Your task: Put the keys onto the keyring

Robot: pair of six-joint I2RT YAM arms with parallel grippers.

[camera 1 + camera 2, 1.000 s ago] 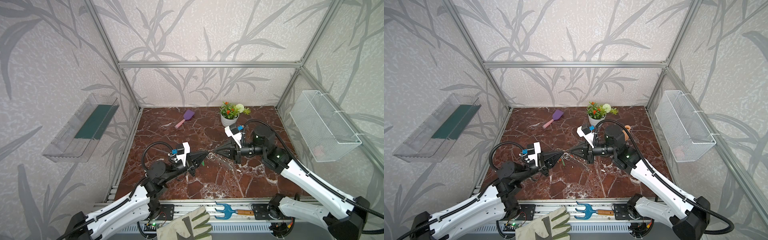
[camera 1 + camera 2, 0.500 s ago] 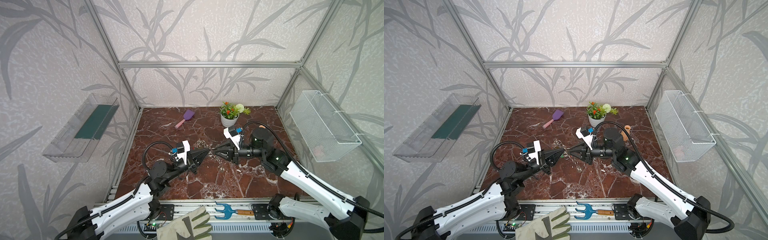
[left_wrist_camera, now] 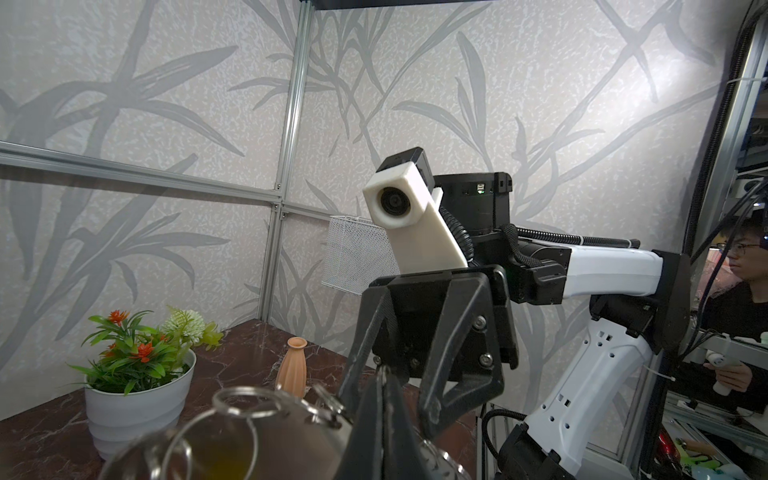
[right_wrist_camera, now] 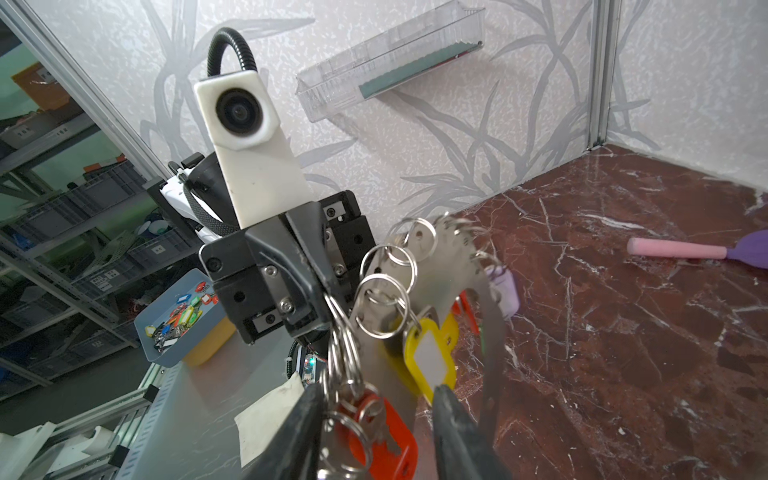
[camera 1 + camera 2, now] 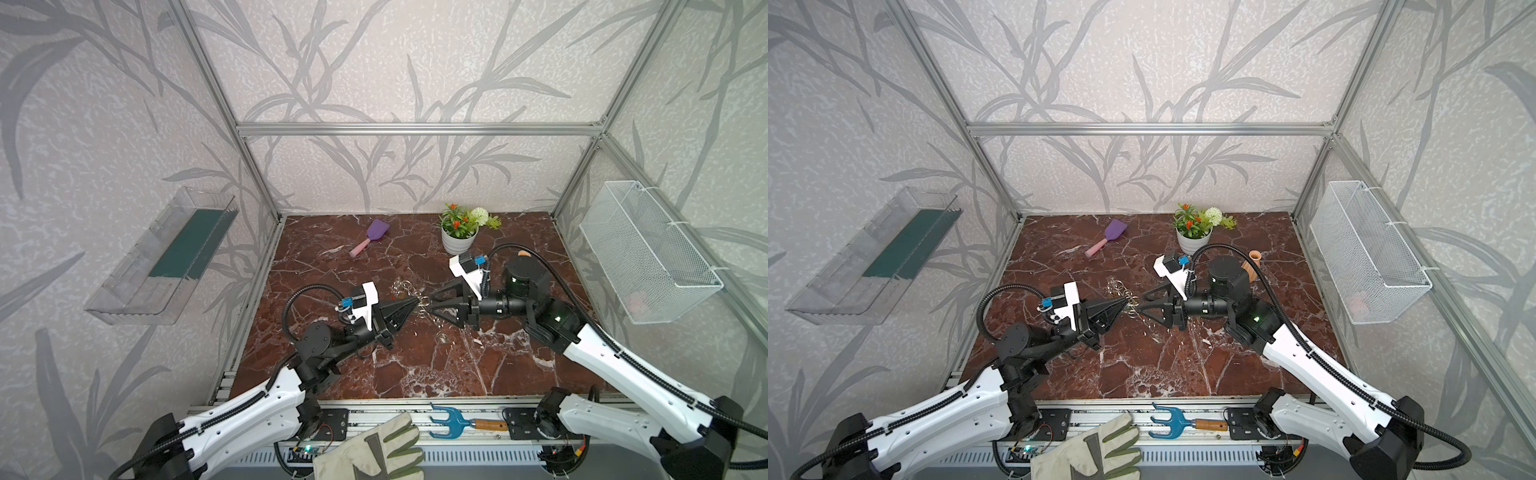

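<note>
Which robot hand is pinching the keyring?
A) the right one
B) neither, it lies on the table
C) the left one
C: the left gripper is shut on the keyring and holds it up, while the right gripper stands open.

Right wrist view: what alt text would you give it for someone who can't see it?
The left gripper holds up a grey keyring fringed with silver rings, with a yellow key, red key and lilac key hanging from it. The right gripper stands open just before them, above a dark red marble table.
</note>
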